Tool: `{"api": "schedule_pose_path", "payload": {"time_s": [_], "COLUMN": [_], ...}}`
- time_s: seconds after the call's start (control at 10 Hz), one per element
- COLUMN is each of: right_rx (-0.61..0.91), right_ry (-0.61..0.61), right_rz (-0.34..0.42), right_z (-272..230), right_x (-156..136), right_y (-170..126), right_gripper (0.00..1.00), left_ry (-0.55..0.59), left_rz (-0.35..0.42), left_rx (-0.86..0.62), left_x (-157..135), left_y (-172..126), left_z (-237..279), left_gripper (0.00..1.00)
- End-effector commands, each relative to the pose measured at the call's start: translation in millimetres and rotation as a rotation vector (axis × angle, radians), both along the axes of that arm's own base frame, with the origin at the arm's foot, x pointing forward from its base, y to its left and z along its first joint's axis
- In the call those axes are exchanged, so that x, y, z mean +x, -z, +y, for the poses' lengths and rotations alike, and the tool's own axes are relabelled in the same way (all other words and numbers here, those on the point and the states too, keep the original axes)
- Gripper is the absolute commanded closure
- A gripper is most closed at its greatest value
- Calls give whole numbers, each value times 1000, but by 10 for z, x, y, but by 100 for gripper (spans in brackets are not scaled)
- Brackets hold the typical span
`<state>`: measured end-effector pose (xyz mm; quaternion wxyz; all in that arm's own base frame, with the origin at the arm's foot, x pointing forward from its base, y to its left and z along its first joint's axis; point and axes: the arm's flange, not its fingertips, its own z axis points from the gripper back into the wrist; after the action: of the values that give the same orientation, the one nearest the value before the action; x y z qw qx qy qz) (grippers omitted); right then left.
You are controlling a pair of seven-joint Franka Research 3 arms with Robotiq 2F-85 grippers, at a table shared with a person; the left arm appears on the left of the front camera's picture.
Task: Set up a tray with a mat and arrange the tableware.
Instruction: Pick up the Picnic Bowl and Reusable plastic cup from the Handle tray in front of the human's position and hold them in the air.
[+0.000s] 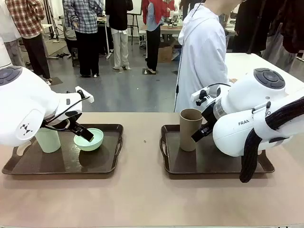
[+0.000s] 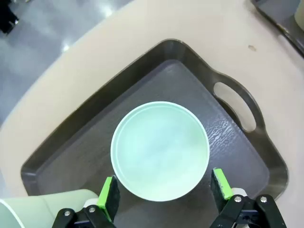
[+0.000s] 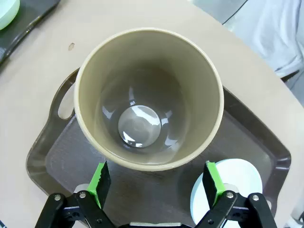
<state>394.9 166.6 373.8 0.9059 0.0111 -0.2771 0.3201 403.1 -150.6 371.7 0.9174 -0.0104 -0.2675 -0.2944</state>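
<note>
On the left dark tray (image 1: 114,159) stand a pale green bowl (image 1: 89,139) and a tall pale green cup (image 1: 47,140). My left gripper (image 1: 85,134) hangs open just above the bowl (image 2: 160,149), and its green pads (image 2: 110,192) flank the near rim without touching it. The right dark tray (image 1: 266,166) carries a tall brown cup (image 1: 190,129). My right gripper (image 3: 156,184) is open, looking down into the cup (image 3: 148,97). A pale blue bowl (image 3: 232,183) sits beside that cup, under one finger. I cannot tell a separate mat from the trays' dark textured floors.
A person in a white coat (image 1: 204,52) stands at the far edge behind the right tray. Bare beige tabletop (image 1: 142,142) lies between the two trays and along the front edge. The green cup (image 2: 38,206) stands close beside my left fingers.
</note>
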Motion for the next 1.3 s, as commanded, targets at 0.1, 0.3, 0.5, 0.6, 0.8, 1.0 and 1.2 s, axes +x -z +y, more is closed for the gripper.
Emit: {"api": "schedule_pose_path", "payload": {"time_s": [0.1,0.3,0.5,0.6,0.8,1.0,1.2], "right_rx": [0,0,0,0,0,0,0], "right_ry": [0,0,0,0,0,0,0], "right_rz": [0,0,0,0,0,0,0], "right_z": [0,0,0,0,0,0,0], "right_x": [0,0,0,0,0,0,0], "right_y": [0,0,0,0,0,0,0], "right_gripper": [0,0,0,0,0,0,0], "left_ry": [0,0,0,0,0,0,0], "left_rz": [0,0,0,0,0,0,0], "left_rx": [0,0,0,0,0,0,0], "left_x": [-1,-1,-1,-1,-1,-1,-1], "left_y": [0,0,0,0,0,0,0], "left_z": [0,0,0,0,0,0,0], "left_gripper": [0,0,0,0,0,0,0]}}
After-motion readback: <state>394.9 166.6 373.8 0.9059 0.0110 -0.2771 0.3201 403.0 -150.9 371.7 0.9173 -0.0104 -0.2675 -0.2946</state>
